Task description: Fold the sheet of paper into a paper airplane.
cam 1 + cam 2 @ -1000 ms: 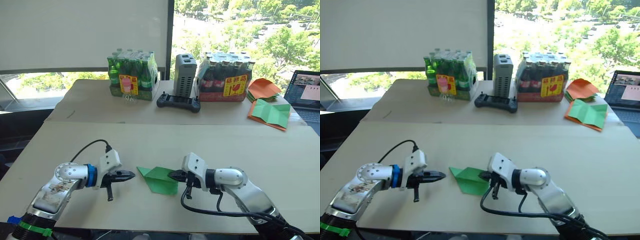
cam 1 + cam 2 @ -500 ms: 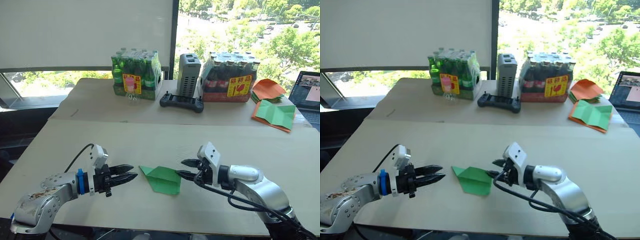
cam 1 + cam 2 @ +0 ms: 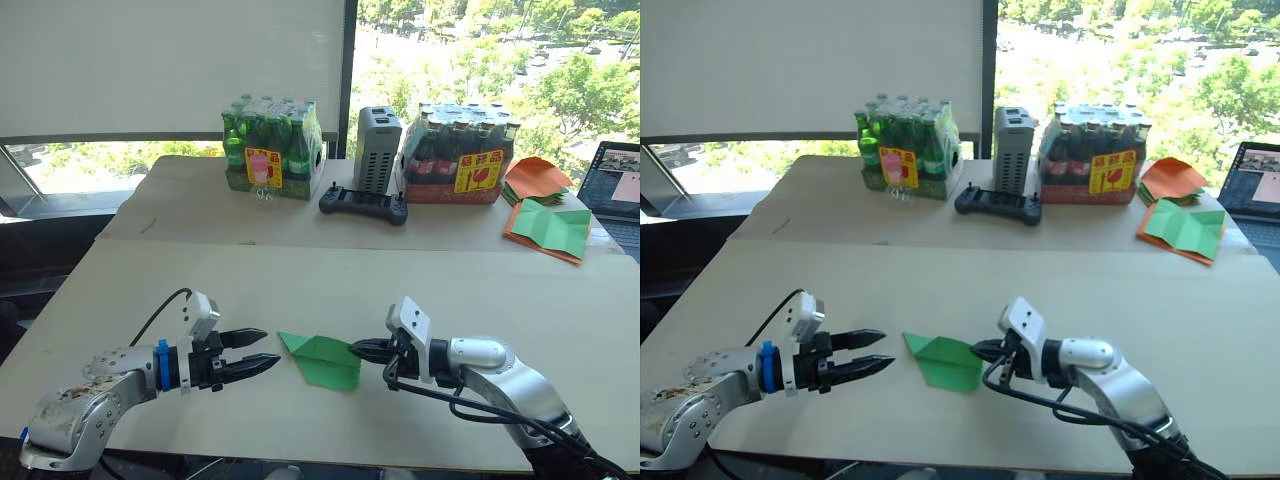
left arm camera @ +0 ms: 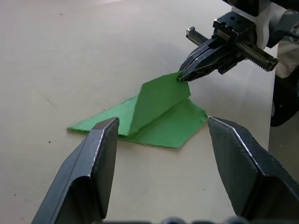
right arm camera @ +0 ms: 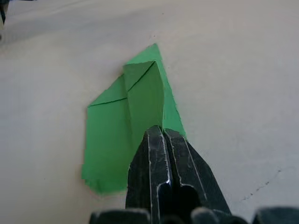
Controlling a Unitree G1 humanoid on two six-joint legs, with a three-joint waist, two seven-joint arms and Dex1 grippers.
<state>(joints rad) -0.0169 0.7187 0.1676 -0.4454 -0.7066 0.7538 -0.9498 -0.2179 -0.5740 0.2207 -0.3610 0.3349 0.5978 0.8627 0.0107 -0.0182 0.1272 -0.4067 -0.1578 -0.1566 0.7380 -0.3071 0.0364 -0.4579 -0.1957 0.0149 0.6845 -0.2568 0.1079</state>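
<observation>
The sheet of paper (image 3: 325,360), bright green and folded into a pointed wedge with one flap standing up, lies on the near table between my grippers. My left gripper (image 3: 268,347) is open and level with the table, its tips a short way left of the paper's point. The left wrist view looks between its spread fingers (image 4: 100,154) at the paper (image 4: 159,112). My right gripper (image 3: 354,348) is shut, its tips pinching the edge of the raised flap (image 4: 163,95) at the paper's right side. In the right wrist view the closed fingers (image 5: 161,154) meet the flap (image 5: 145,98).
On the far table stand a pack of green bottles (image 3: 268,150), a grey box (image 3: 377,135), a black controller (image 3: 362,203) and a pack of dark bottles (image 3: 458,155). Orange and green sheets (image 3: 545,225) and a laptop (image 3: 620,190) lie at the far right.
My left gripper went from shut to open and stays left of the paper. My right gripper opened, then shut on the raised flap. The camera view shifted slightly.
</observation>
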